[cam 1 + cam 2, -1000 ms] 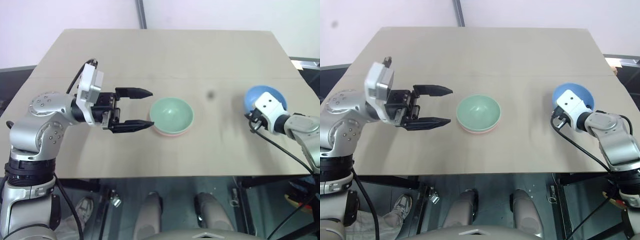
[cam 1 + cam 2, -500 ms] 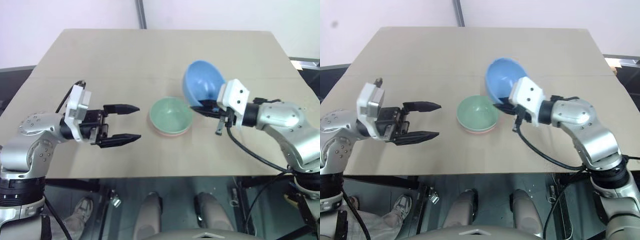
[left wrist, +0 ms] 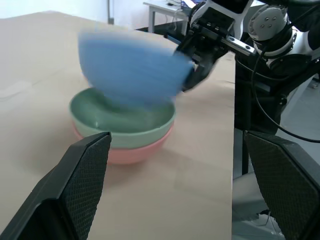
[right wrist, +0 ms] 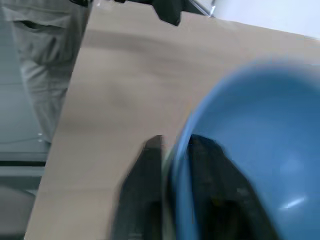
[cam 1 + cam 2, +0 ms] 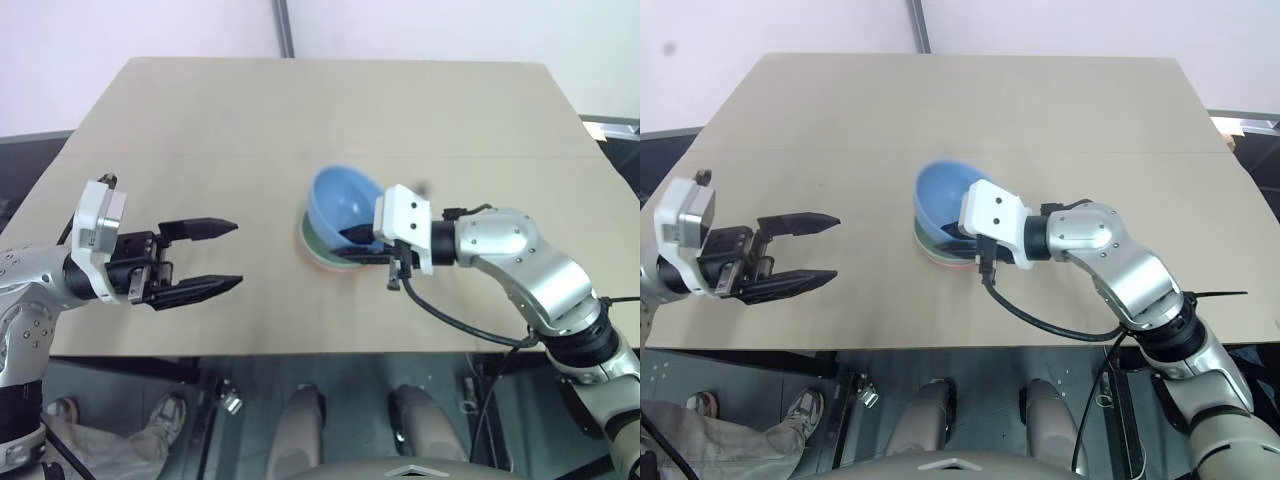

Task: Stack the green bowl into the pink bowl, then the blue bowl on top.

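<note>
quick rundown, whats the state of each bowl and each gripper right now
blue bowl: tilted above the stacked pair, not yet seated, rim between the right gripper's fingers
green bowl: upright, nested in the pink bowl
pink bowl: upright on the table, holding the green bowl
right gripper: fingers astride the blue bowl's rim
left gripper: open, empty, apart from the bowls

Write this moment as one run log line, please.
right gripper: astride blue bowl rim, over green bowl nested in pink bowl | left gripper: open, apart
</note>
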Motion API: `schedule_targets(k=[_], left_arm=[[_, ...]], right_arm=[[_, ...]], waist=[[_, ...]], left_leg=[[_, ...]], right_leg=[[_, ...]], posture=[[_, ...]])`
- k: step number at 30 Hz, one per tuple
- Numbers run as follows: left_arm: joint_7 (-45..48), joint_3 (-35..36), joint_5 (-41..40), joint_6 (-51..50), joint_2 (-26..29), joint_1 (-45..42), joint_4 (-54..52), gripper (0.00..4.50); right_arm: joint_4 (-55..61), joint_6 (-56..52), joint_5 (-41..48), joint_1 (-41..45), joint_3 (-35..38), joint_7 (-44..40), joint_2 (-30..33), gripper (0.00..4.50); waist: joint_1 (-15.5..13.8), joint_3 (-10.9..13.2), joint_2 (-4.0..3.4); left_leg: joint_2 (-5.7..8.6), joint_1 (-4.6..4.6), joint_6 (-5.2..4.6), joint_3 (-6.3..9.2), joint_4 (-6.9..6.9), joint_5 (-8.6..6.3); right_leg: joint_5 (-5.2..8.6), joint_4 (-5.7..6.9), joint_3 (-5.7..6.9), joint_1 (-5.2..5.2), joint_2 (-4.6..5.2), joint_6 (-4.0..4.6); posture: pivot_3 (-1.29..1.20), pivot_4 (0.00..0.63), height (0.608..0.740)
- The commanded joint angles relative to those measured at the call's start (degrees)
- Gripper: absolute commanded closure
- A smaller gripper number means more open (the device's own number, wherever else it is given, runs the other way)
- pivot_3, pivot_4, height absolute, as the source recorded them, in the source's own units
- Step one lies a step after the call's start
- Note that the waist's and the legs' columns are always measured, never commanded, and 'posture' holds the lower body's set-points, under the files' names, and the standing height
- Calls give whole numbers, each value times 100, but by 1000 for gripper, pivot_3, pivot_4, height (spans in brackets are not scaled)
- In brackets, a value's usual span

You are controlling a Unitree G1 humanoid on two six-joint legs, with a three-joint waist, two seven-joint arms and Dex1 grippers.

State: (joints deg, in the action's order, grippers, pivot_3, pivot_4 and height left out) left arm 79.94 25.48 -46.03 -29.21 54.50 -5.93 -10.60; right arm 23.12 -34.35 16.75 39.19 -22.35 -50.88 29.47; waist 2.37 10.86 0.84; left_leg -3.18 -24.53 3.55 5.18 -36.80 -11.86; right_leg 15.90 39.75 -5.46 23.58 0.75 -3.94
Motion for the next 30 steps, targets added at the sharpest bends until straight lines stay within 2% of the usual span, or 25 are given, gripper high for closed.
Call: schedule_targets(k=[1, 3, 9, 12, 13, 19, 21, 24, 30], left_arm=[[-123, 257, -78, 57, 44, 22, -230, 0], [-338, 297, -64, 10, 15, 61, -325, 0], [-941, 464, -40, -49, -143, 437, -762, 0], [-1537, 452, 280, 271, -546, 619, -837, 0], [-1564, 420, 373, 346, -578, 669, -852, 0], [-1783, 585, 257, 240, -761, 1176, -1145, 0], [-1938, 606, 440, 309, -781, 1356, -1234, 0], [-1835, 734, 277, 207, -800, 1795, -1378, 0], [-1827, 871, 374, 460, -871, 2174, -1424, 0]], right_arm=[[-9, 290, -138, 117, 102, 46, -76, 1388], [27, 247, -30, 125, 359, 155, -156, 496], [625, -123, 659, -320, 1479, 337, 40, 496], [965, -786, 1091, -836, 2178, 382, 531, 496], [998, -945, 1224, -932, 2329, 436, 605, 239], [1273, -673, 954, -2148, 3094, 627, 1297, 239], [1361, -654, 1060, -2635, 3436, 509, 1491, 239], [1402, -548, 1209, -3362, 3958, 144, 1814, 239], [1224, -368, 1416, -3977, 4585, -211, 2107, 239]], waist=[[5, 0, 0], [13, 0, -1], [-8, 0, 0], [-22, -1, 1], [-14, -1, 3], [14, 0, 4], [6, -1, 5], [3, -1, 6], [11, -1, 7]], left_leg=[[0, 0, 0, 0, 0, 0], [-1, 1, 0, 0, 3, 0], [0, -2, 0, 0, 8, 0], [2, 0, 0, 0, 15, 0], [3, 1, 0, -1, 14, 0], [2, 16, 0, -13, 24, 0], [1, 16, 0, -14, 25, 0], [2, 17, 0, -16, 25, 0], [0, 50, 0, -25, 26, 0]], right_leg=[[0, 0, 0, 0, 0, 0], [0, 1, 0, 2, -2, 0], [0, -3, -1, 2, 2, 0], [0, -5, -1, 1, 5, 0], [0, -7, -1, 0, 6, 0], [1, -7, -12, -2, 4, 1], [1, -7, -14, -1, 3, 0], [1, -12, -16, -5, 5, 0], [16, -15, -23, -26, 4, -19]], posture=[[0, 150, 740], [0, 150, 740], [0, 150, 740], [0, 150, 740], [0, 150, 740], [0, 150, 740], [0, 150, 740], [0, 150, 740], [0, 150, 740]])
